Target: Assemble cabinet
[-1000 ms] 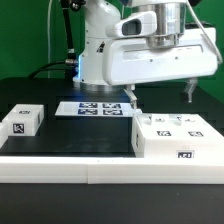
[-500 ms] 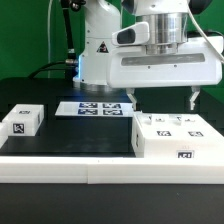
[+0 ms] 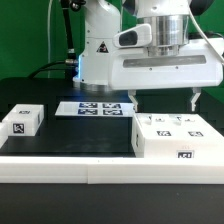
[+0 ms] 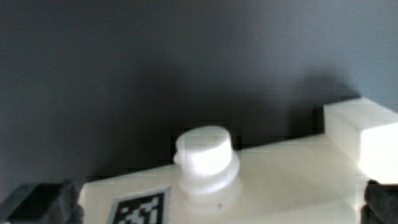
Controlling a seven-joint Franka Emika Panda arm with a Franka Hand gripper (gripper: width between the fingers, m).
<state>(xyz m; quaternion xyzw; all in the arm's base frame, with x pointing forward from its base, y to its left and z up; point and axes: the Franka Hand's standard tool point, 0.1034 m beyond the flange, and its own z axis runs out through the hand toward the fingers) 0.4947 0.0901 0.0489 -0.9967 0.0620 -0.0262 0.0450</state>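
Note:
The cabinet body (image 3: 178, 140), a white box with several tags on top and one on its front, stands at the exterior view's right just behind the white ledge. My gripper (image 3: 163, 103) hangs just above its back edge, jaws wide apart and empty, one dark fingertip (image 3: 133, 101) over the body's left corner and the other over its right part. In the wrist view the cabinet's white top (image 4: 285, 185) carries a tag and a short white round peg (image 4: 205, 160), and the dark fingertips (image 4: 43, 205) stand at either side of it.
A smaller white tagged block (image 3: 20, 121) lies at the exterior view's left. The marker board (image 3: 95, 108) lies flat at the back, in front of the white robot base (image 3: 95, 55). A white ledge (image 3: 60, 168) runs across the table.
The hand has turned from a slanted pose to square-on and shifted slightly to the exterior view's right above the cabinet body. In the last half second it barely moved.

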